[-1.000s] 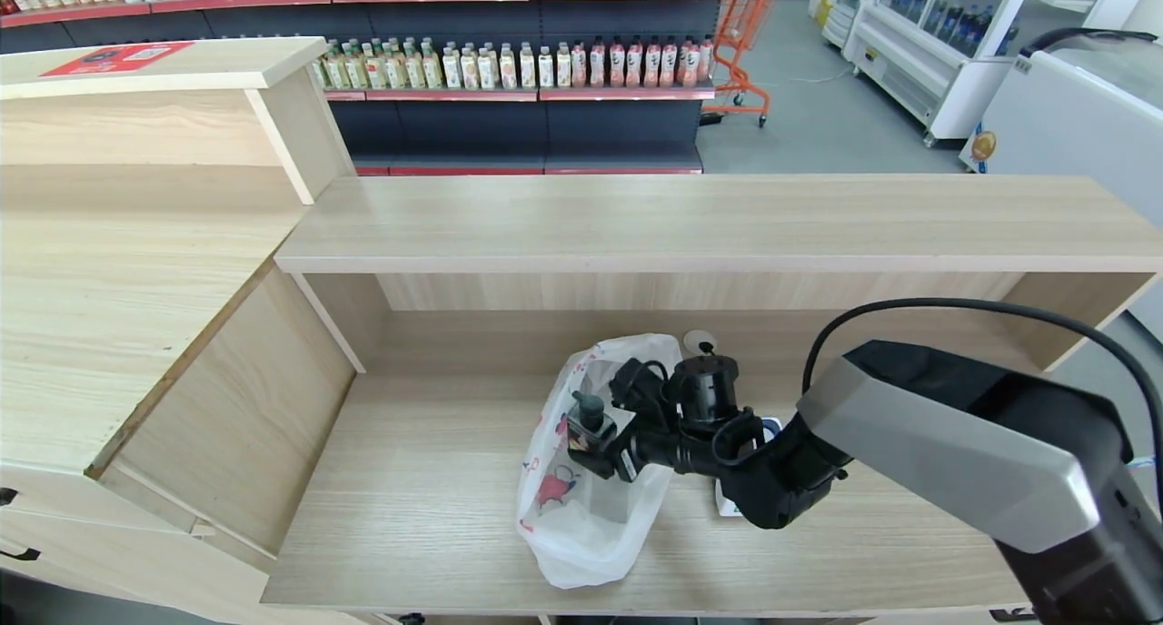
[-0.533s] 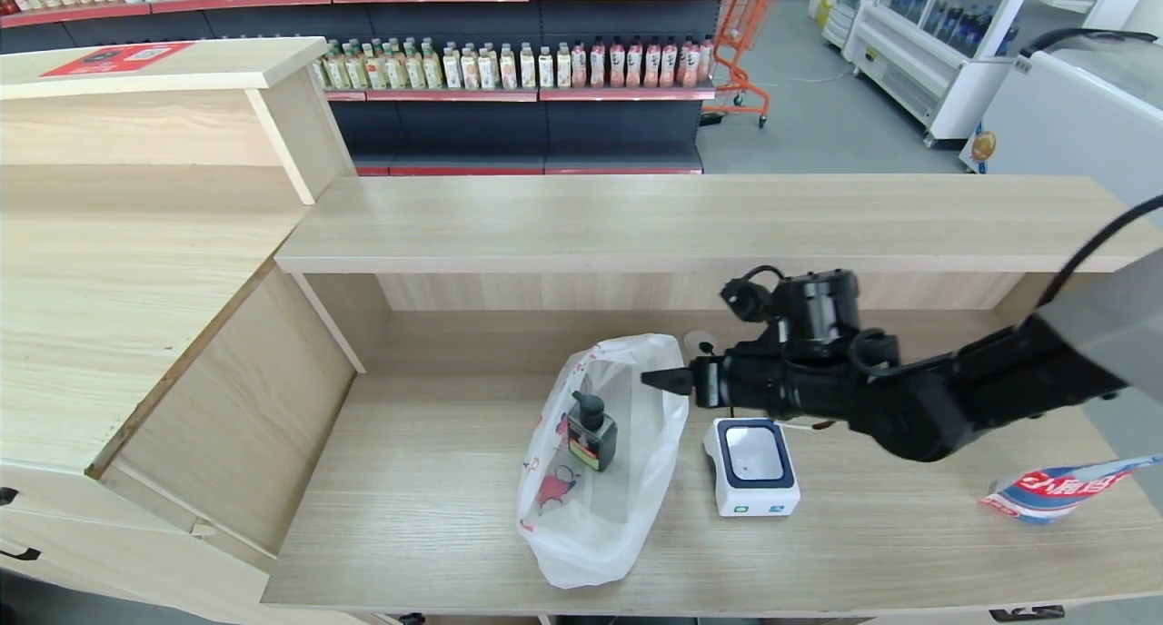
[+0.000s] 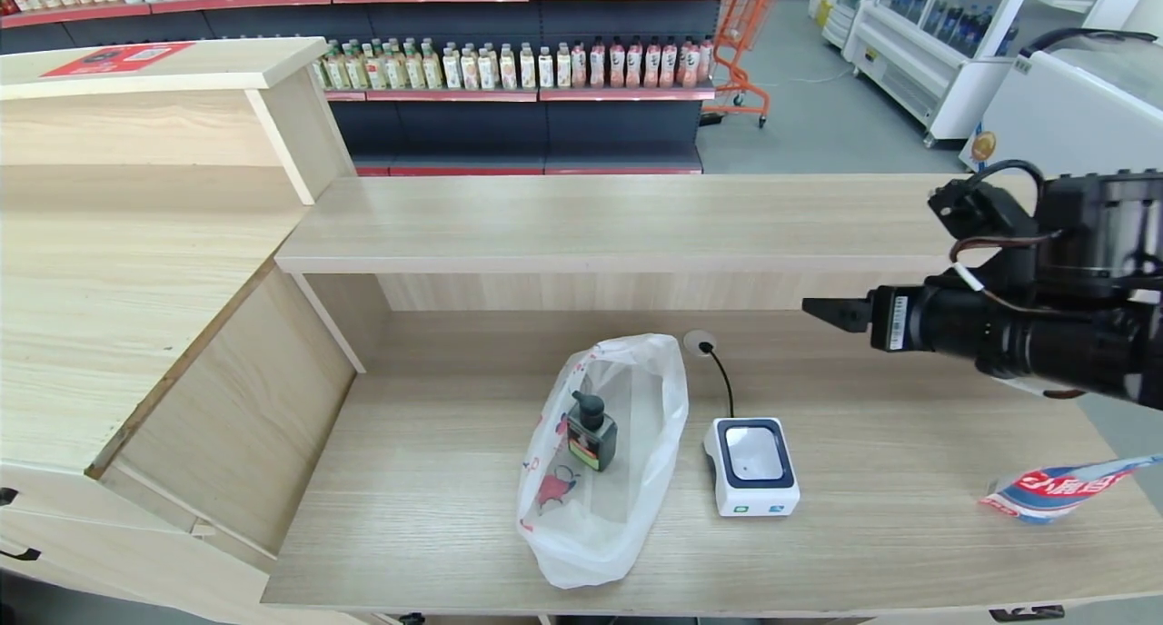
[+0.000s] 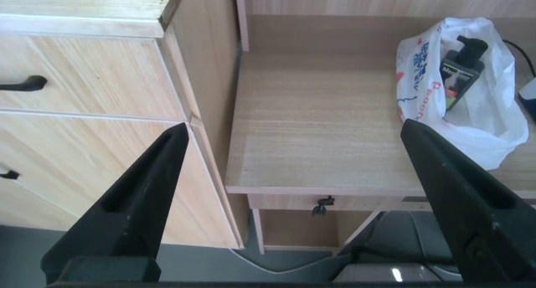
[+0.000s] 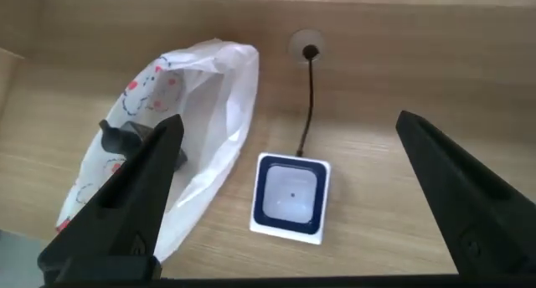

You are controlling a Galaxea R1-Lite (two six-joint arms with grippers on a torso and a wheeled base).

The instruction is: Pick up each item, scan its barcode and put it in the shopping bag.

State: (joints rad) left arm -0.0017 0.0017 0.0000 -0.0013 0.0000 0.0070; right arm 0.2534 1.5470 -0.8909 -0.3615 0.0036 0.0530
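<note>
A white plastic shopping bag (image 3: 581,516) lies open on the lower counter, with a dark pump bottle (image 3: 591,434) standing inside it. A white barcode scanner (image 3: 752,466) sits just right of the bag. A red, white and blue packet (image 3: 1058,491) lies at the counter's right edge. My right gripper (image 3: 831,314) hangs open and empty, high above the counter, to the right of the scanner. Its wrist view looks down on the scanner (image 5: 291,196) and the bag (image 5: 159,154) between the spread fingers. My left gripper (image 4: 295,129) is open, off the counter's front left, with the bag (image 4: 494,112) far off.
The scanner's cable runs to a hole (image 3: 700,342) in the counter's back. A raised shelf (image 3: 709,221) overhangs the rear of the lower counter (image 3: 436,480). A taller cabinet with drawers (image 4: 75,146) stands to the left. Bare counter lies left of the bag and between scanner and packet.
My right gripper let go of the pump bottle inside the bag, then rose out and swung up and to the right. The bottle stays in the bag.
</note>
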